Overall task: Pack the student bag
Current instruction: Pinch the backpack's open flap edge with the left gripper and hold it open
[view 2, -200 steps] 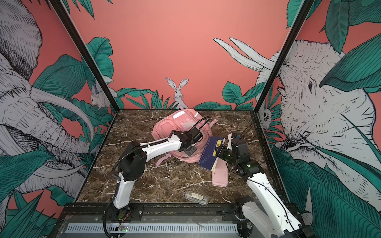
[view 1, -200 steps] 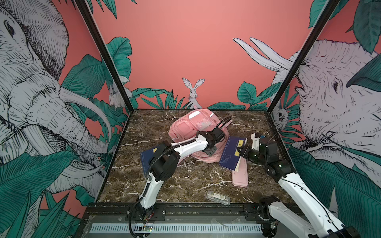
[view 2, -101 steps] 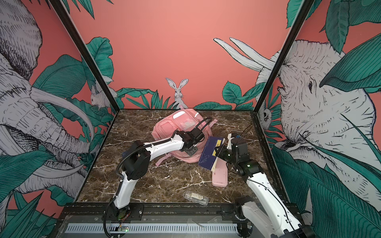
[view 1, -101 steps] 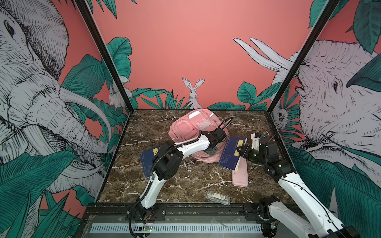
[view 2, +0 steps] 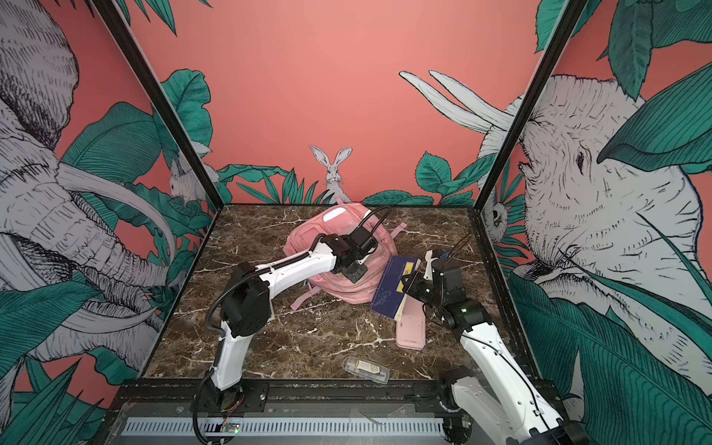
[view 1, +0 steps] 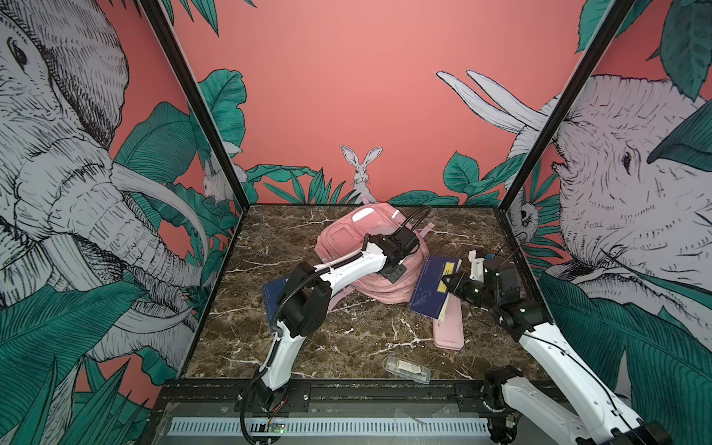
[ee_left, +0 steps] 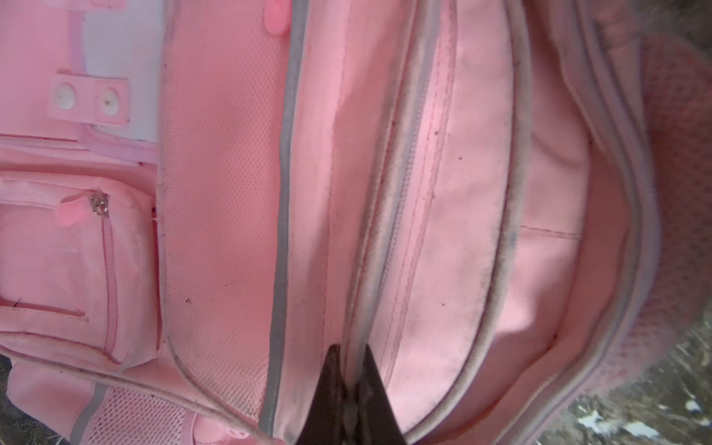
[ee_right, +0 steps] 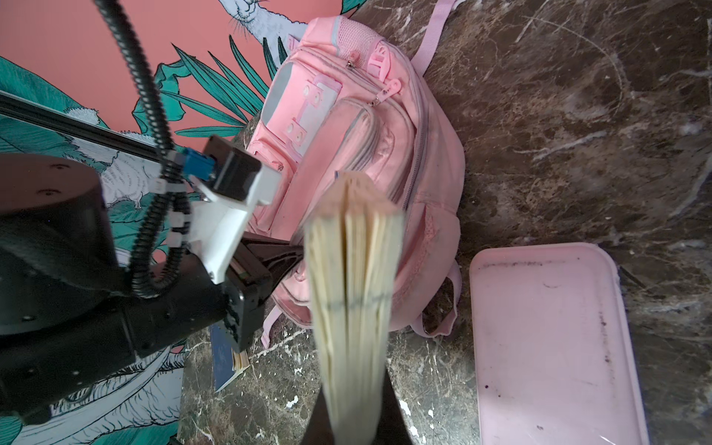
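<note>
The pink student bag (view 1: pixel 344 239) (view 2: pixel 308 243) lies at the middle back of the marble table, front pockets up. My left gripper (view 1: pixel 395 271) (view 2: pixel 355 271) rests on the bag's right side. It is shut on the grey zipper edge of the bag's open mouth (ee_left: pixel 389 215), and the pink lining shows beside it in the left wrist view. My right gripper (view 1: pixel 448 282) (view 2: pixel 407 283) is shut on a dark blue book (view 1: pixel 430 287) (view 2: pixel 388 288) with a yellow label. The book tilts against the bag's right side, and its cream page edges (ee_right: pixel 352 269) face the right wrist camera.
A flat pink pencil case (view 1: pixel 449 329) (view 2: pixel 411 329) (ee_right: pixel 547 339) lies partly under the held book. A clear plastic case (view 1: pixel 406 370) (view 2: pixel 366 370) sits near the front edge. Another blue book (view 1: pixel 272 300) (ee_right: pixel 223 358) lies under the left arm.
My left gripper has closed on the bag's zipper edge after standing partly open. The right gripper still holds the blue book in about the same place.
</note>
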